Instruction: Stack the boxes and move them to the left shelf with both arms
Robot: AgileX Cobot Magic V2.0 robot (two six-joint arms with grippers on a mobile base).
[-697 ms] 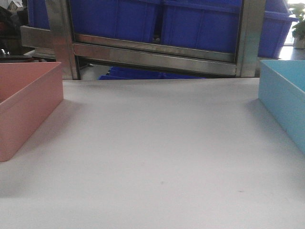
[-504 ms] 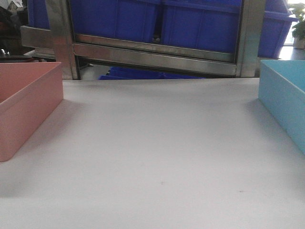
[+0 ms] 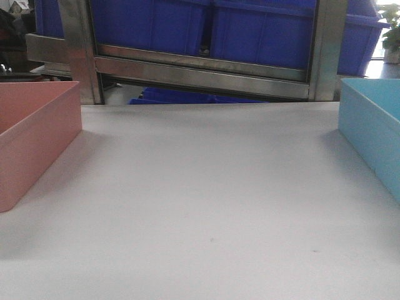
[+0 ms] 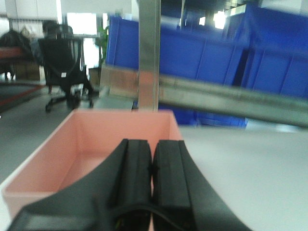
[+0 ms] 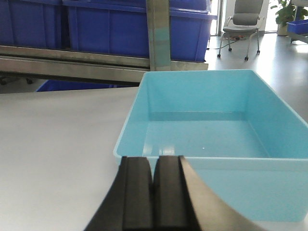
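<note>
Two closed, empty claws: left claw (image 4: pixel 152 166) near pink bin (image 4: pixel 91 137), right claw (image 5: pixel 154 190) near blue bin (image 5: pixel 207 130).

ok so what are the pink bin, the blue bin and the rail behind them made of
Pink bin: looks like moulded plastic, smooth and matte; even colour, thin walls, rounded corners. Blue bin: same sort of plastic, slightly glossier; its floor shows soft reflections. Rail: metal, probably brushed steel; grey with streaky dull reflections.
</note>
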